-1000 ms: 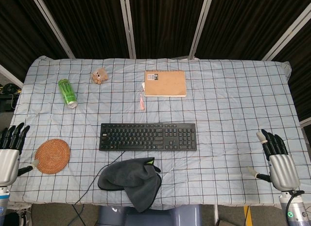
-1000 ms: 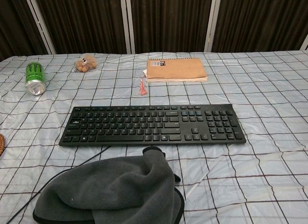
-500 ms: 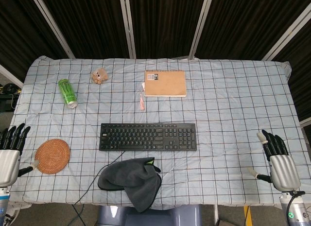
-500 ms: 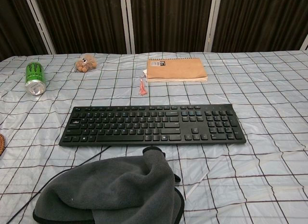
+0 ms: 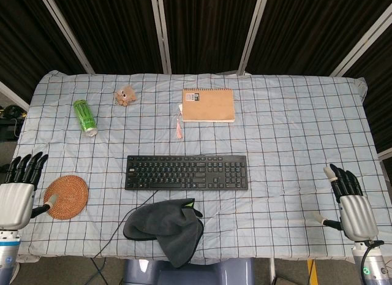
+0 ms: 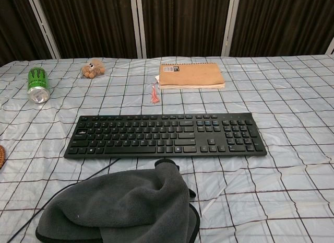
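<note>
My left hand hangs at the table's front left corner, fingers stretched out and apart, holding nothing; its thumb is close to a round woven coaster. My right hand hovers at the front right edge, fingers also spread and empty. Neither hand shows in the chest view. A black keyboard lies in the middle of the checked tablecloth. In front of it sits a crumpled grey cloth.
A green can lies on its side at the left. A small brown plush toy and a tan spiral notebook with a pink tassel lie at the back. The keyboard's cable runs off the front edge.
My left hand has shifted slightly right, toward the coaster. The right hand and all the objects have stayed where they were.
</note>
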Controlling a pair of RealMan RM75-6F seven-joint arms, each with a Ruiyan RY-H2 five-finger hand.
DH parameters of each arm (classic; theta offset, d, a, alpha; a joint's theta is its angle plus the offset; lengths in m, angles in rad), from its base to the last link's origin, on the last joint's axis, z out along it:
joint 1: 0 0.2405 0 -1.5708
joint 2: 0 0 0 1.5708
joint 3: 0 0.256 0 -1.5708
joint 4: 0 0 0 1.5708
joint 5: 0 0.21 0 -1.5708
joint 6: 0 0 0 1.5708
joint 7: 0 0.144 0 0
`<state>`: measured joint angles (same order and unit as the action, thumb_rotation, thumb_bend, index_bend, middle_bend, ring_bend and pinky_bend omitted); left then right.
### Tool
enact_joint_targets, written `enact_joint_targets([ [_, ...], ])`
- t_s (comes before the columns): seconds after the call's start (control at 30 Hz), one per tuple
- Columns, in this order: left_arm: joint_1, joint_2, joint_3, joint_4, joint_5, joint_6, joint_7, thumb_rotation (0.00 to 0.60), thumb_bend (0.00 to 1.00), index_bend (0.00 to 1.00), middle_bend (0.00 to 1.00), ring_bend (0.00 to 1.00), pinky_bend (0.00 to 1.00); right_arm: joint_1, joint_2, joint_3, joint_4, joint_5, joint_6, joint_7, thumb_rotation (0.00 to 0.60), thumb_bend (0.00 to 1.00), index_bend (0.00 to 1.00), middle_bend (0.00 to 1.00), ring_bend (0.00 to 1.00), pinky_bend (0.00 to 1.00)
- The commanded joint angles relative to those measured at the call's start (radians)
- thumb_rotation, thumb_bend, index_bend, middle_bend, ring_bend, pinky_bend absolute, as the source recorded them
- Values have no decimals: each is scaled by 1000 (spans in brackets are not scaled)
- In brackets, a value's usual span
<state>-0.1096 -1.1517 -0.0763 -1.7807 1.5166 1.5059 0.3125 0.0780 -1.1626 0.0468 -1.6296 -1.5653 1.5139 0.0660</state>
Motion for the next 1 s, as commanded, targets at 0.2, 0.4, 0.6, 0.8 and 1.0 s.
enact_joint_targets([
  [0.2,-144,25,-98,-156,-223,-218,157,600,661,0,854,691,475,1,0,1,-4,6,-6,1,600,72,0,0,0,0],
  [0.4,-287,43,-169,-227,-530,-404,280,600,669,0,913,749,520,2,3,5,-6,16,-11,15,600,72,0,0,0,0],
  [0.6,-445,59,-190,-232,-853,-536,391,600,734,0,930,767,535,3,5,6,-10,23,-17,28,600,73,0,0,0,0],
  [0.8,-616,41,-158,-207,-1145,-596,497,600,786,0,941,774,537,3,8,9,-13,30,-21,42,600,73,0,0,0,0],
  [1.0,-728,-4,-125,-172,-1279,-600,543,600,793,0,943,775,537,3,10,10,-17,36,-24,48,600,72,0,0,0,0],
])
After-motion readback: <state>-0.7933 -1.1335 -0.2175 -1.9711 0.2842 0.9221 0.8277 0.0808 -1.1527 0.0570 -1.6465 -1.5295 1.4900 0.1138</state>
